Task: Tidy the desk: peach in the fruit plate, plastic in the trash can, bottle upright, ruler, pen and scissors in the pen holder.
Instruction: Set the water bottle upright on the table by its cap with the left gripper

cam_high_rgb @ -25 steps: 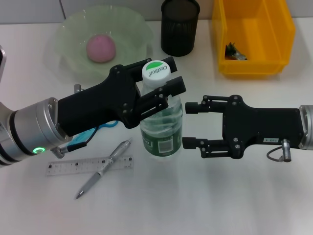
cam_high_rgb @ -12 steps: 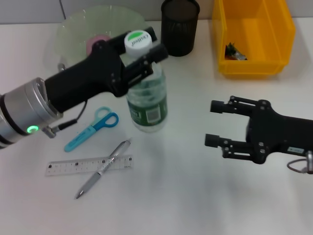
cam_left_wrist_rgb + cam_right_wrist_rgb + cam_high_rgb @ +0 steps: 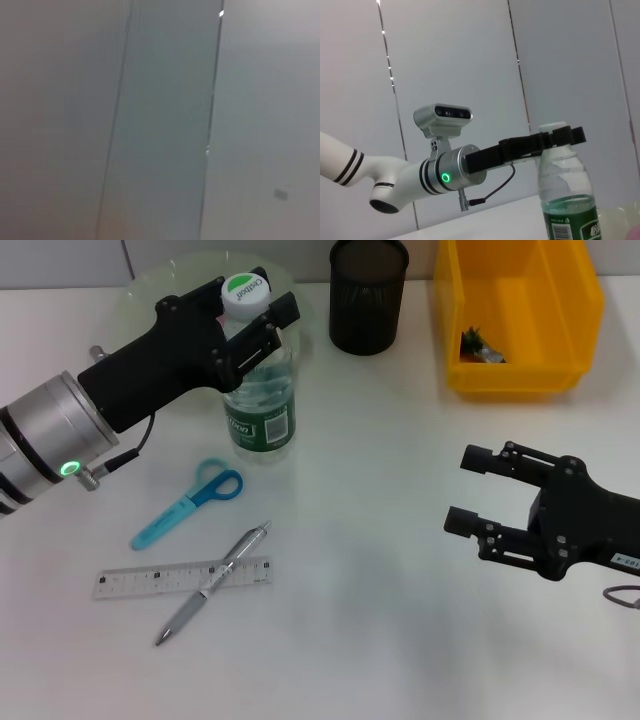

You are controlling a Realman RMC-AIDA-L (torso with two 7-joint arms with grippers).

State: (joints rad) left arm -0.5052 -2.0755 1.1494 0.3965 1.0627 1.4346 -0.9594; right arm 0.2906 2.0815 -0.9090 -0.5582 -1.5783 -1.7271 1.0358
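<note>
We see our left claw closed around the neck of the water bottle, which is being carried upright over the counter beside the fruit plate. Our right claw hovers open, holding nothing.

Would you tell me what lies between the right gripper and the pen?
Only bare desk in the head view: nothing between the right gripper and the pen.
</note>
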